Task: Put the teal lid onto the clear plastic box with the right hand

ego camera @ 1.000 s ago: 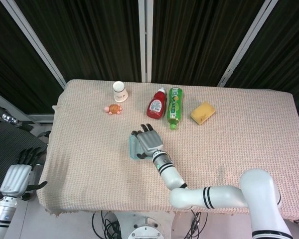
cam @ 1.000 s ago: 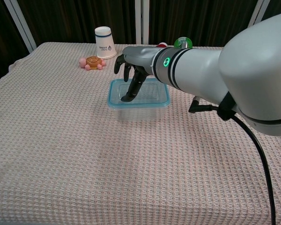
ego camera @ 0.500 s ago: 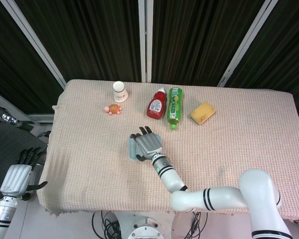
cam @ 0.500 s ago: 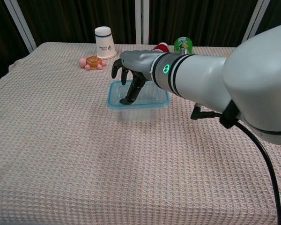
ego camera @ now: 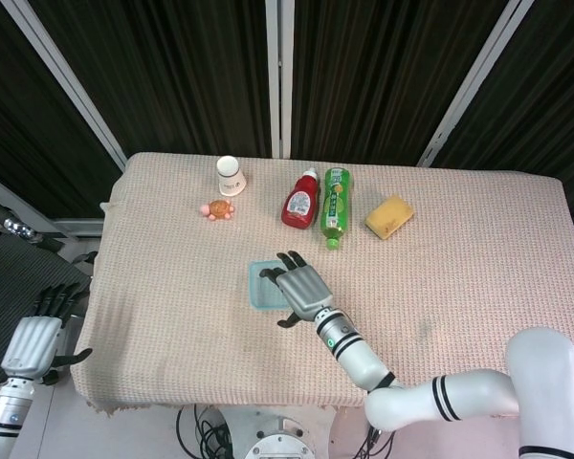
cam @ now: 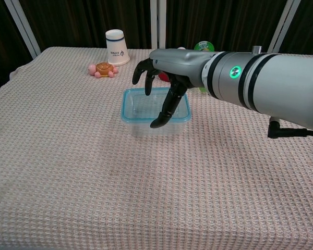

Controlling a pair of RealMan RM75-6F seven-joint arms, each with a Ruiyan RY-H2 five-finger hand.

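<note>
The clear plastic box [cam: 146, 128] stands at the middle of the table with the teal lid [cam: 143, 107] lying flat on its top. In the head view the lid [ego camera: 261, 287] shows as a teal rectangle, partly hidden on its right side. My right hand [cam: 164, 78] hovers just above the box's right part, fingers spread and pointing down, holding nothing; the head view shows the same hand [ego camera: 301, 287] over the lid's right edge. My left hand [ego camera: 38, 330] hangs off the table's left front corner, fingers apart and empty.
Along the back of the table stand an upturned white cup [ego camera: 231, 176], a small turtle toy [ego camera: 217, 209], a red ketchup bottle [ego camera: 300, 200], a lying green bottle [ego camera: 336, 206] and a yellow sponge [ego camera: 389, 216]. A woven cloth [ego camera: 478, 249] covers the table.
My right hand has risen off the lid, where its fingers were pressing, and shifted right and back toward me. The lid and box stay put. The left hand has not moved.
</note>
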